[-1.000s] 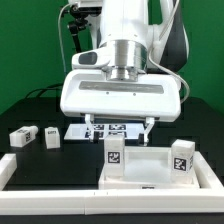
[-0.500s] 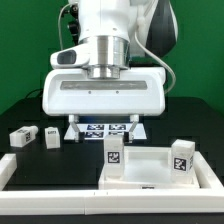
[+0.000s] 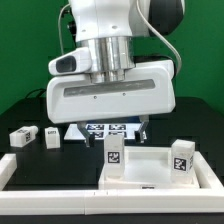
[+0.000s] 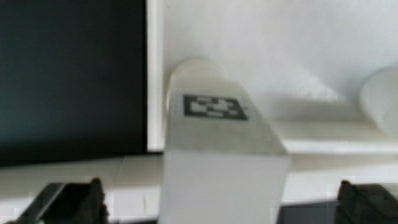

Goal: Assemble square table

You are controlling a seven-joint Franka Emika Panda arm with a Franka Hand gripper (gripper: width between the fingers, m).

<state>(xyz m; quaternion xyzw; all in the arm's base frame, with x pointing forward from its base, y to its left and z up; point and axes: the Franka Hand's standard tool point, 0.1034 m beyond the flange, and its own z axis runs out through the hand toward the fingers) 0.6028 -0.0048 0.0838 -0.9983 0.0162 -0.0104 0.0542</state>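
Observation:
The square table top (image 3: pixel 150 170) lies at the front right in the exterior view, white with a raised rim. Two tagged leg blocks stand on it, one at its left corner (image 3: pixel 115 153) and one at its right (image 3: pixel 183 157). Two more leg blocks (image 3: pixel 22 137) (image 3: pixel 50 137) lie on the black table at the exterior view's left. My gripper (image 3: pixel 110 128) hangs open just above the left-corner leg. In the wrist view that leg (image 4: pixel 222 150) stands between the dark fingertips (image 4: pixel 71 200), with clear gaps on both sides.
The marker board (image 3: pixel 105 130) lies behind the gripper. White border rails (image 3: pixel 60 197) run along the front and the left side (image 3: pixel 8 165). A green wall stands behind the arm.
The hand has turned nearly in place and now tilts slightly. Its jaws stayed open. No part has moved.

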